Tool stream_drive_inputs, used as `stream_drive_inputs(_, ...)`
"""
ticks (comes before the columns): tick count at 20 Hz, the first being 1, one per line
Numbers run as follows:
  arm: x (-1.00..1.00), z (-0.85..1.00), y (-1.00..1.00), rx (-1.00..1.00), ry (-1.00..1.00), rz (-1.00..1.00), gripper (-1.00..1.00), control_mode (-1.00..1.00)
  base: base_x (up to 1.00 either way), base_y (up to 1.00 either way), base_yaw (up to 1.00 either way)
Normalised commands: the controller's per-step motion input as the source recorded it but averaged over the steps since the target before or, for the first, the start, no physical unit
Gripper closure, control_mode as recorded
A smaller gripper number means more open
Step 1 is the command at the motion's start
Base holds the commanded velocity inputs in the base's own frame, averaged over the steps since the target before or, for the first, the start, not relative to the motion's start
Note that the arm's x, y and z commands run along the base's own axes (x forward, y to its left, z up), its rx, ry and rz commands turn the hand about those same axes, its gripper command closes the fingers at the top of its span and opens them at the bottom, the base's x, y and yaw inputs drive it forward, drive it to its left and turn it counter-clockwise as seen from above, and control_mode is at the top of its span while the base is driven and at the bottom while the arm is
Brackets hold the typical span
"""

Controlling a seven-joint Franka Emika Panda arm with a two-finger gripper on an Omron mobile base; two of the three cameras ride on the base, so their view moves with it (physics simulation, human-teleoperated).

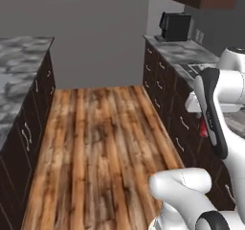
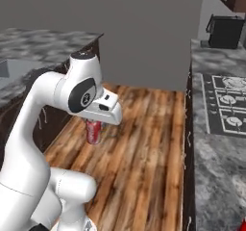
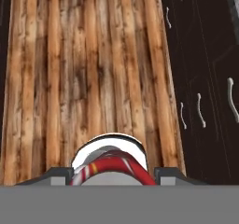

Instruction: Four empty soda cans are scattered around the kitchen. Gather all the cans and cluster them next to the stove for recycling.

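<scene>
My gripper (image 3: 109, 171) is pinched on a soda can (image 3: 112, 164): in the hand view the red can with its white stripes and pale rim sits right between my two dark finger tips, one tip (image 3: 58, 174) pressed to each side, and the wooden floor (image 3: 88, 69) lies far below it. From the right base view the same can (image 2: 94, 131) hangs just under my white hand, held above the floor boards and well apart from the counter on the right. In the left base view only a red sliver of it (image 1: 203, 127) shows beside my forearm, in front of the dark cabinets (image 1: 165, 87). I count one can in my grip, and at the bottom right corner of the right base view a small red patch (image 2: 243, 224) sits on the stone counter (image 2: 216, 167); it is too cut off for me to say whether it is a second can. There is one stove (image 2: 226, 102), flat and dark, set into that right-hand counter, with three pale burners in view. The held can stands upright, its long axis vertical in the right base view, in line with my fingers, its rimmed end facing my hand camera.
</scene>
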Motion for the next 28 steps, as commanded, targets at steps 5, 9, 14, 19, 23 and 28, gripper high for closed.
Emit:
stream_drive_inputs(5,0.00,0.00,0.00,0.00,0.00,0.00,1.00,1.00,0.77,0.24,-0.49)
stream_drive_inputs(9,0.00,0.00,0.00,0.00,0.00,0.00,1.00,1.00,0.33,0.24,-0.80)
stream_drive_inputs(14,0.00,0.00,0.00,0.00,0.00,0.00,1.00,1.00,0.24,0.41,-0.87)
stream_drive_inputs(19,0.00,0.00,0.00,0.00,0.00,0.00,1.00,1.00,0.63,0.39,-0.72)
stream_drive_inputs(23,0.00,0.00,0.00,0.00,0.00,0.00,1.00,1.00,0.75,0.43,-0.63)
stream_drive_inputs(28,0.00,0.00,0.00,0.00,0.00,0.00,1.00,1.00,0.73,0.35,-0.64)
